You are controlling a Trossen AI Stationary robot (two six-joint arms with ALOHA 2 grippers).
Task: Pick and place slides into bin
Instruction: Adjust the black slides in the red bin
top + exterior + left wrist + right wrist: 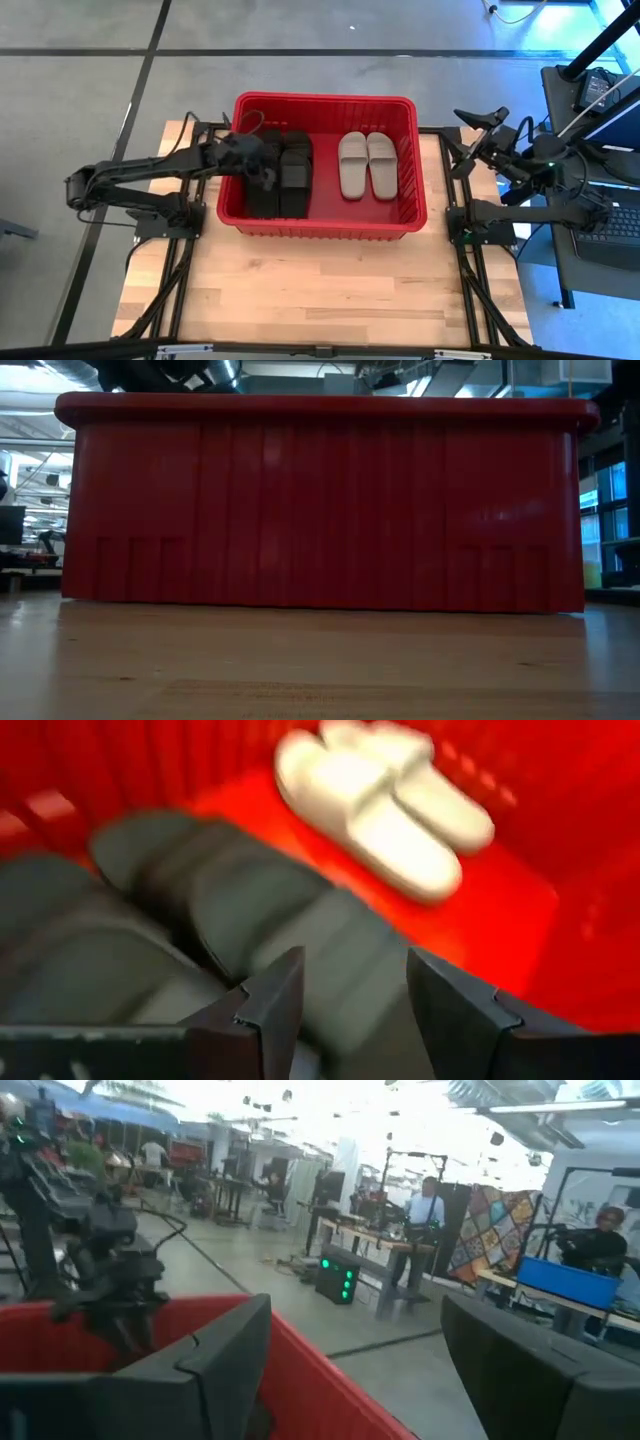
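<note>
Two pale ribbed slides in glossy red bin.

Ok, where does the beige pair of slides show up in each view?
High view: beige pair lies in the red bin, right half.
Low view: not visible; the bin's wall hides it.
Left wrist view: beige pair beyond the black slides.
Right wrist view: not in it.
Shared landmark: the red bin.

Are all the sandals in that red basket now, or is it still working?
Nearly finished, it seems. The beige pair and the black slides lie inside the red bin, and the bare table shows none left. The left gripper hangs over the black ones, jaws open and empty; the right gripper waits beside the bin, open.
</note>
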